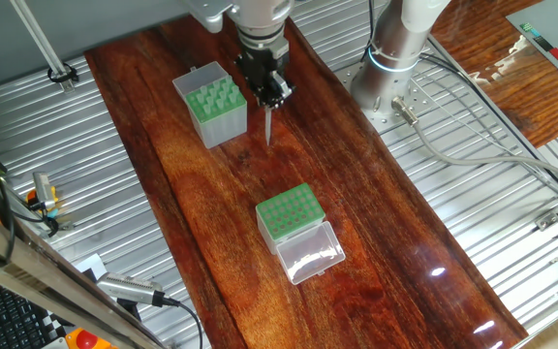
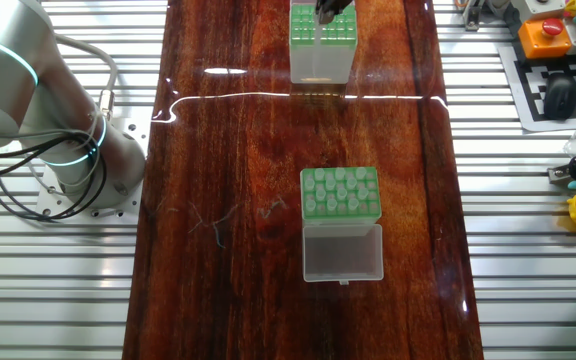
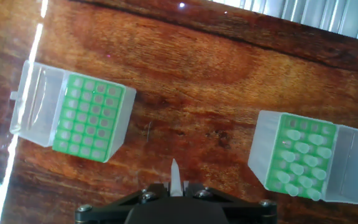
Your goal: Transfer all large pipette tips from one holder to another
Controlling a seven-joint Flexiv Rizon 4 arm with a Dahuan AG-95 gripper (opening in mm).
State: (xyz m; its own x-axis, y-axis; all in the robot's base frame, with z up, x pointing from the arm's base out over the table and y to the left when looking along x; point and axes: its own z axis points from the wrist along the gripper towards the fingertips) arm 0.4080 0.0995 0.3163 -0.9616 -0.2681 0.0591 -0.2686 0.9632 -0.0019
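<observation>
Clamped on one pipette tip (image 3: 175, 177) at bottom centre, the claw (image 3: 174, 191) hangs above bare counter (image 3: 197, 130) between tip-filled holder (image 3: 297, 158) right and lidded box (image 3: 86, 118) left.

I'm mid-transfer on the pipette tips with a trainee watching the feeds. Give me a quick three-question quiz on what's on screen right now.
1. Pick one. What is in the jaws?
A) a pipette tip
B) a clear lid
C) nothing
2. True or false: the clear lid of the shorter box is shut.
3. Fill in: tips stand up out of the top of the ___ box (taller or shorter).

Key
1. A, held pointing down over the wood between the two boxes.
2. False: the lid of the shorter box lies open.
3. taller: the hand view shows tips standing in the taller box.
</observation>
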